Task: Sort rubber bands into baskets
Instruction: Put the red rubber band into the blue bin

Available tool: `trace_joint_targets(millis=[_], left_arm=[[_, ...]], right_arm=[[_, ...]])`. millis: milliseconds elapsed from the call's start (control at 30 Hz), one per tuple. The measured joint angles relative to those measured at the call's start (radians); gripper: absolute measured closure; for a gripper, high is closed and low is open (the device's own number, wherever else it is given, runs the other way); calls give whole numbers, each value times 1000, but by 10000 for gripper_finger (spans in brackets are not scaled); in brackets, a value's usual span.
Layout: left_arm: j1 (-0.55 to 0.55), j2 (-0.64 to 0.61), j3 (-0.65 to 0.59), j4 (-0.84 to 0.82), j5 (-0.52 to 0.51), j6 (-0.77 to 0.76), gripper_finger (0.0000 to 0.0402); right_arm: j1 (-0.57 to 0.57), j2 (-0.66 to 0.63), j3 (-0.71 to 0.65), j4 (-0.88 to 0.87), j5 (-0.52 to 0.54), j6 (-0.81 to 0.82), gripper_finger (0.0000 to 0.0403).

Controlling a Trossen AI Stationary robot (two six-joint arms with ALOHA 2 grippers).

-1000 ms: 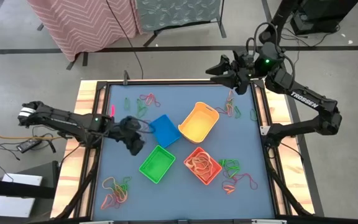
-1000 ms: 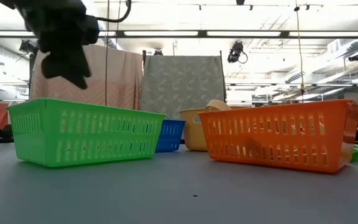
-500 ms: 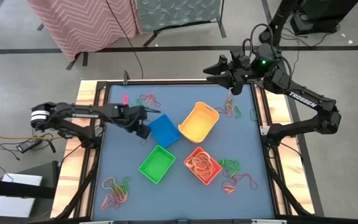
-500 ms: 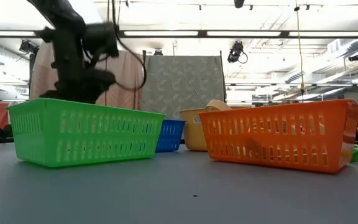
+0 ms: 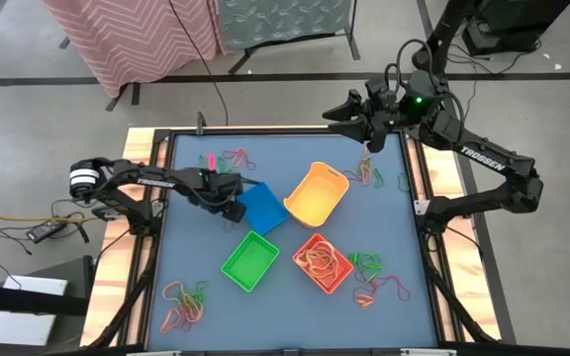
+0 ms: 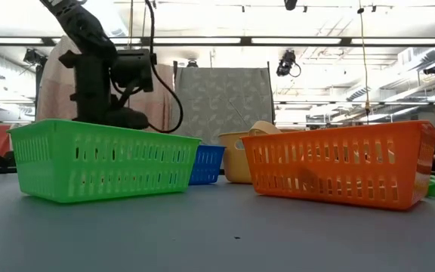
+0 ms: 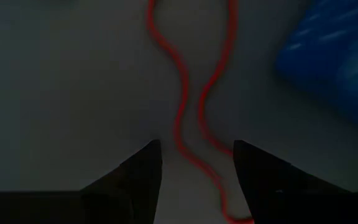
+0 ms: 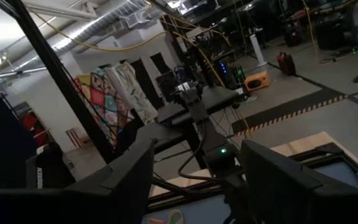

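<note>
Left gripper (image 5: 234, 205) low beside blue basket (image 5: 262, 207), fingers (image 7: 135, 180) half open, holding nothing, straddling red rubber band (image 7: 185, 118) on the mat. Could easily snag the basket wall or pinch thin air. Right gripper (image 5: 349, 117) parked far right, open, empty.

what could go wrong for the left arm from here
The left tool is open low over a thin red rubber band lying flat on the table, so the fingers may close on nothing or only pinch one strand. The blue plastic basket sits close beside it, so the tool could nudge that basket. The right tool waits high at the far edge.
</note>
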Motion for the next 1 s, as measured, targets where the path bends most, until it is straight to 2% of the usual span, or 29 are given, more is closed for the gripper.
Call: trace_joint_targets(millis=[167, 267, 367, 533, 767, 1000], left_arm=[[0, 26, 4, 1, -9, -18, 203], [0, 27, 4, -6, -25, -9, 225], [-1, 27, 3, -6, -35, -1, 274], [-1, 28, 3, 4, -47, 66, 386], [3, -32, -5, -90, -98, 104, 398], [2, -225, -2, -197, -161, 78, 400]], right_arm=[[1, 0, 0, -1, 0, 0, 151], [1, 0, 0, -1, 0, -1, 151], [2, 0, 0, -1, 0, -7, 151], [2, 0, 0, -1, 0, -7, 151], [2, 0, 0, -2, -1, -7, 151], [3, 0, 0, -15, -3, -8, 151]])
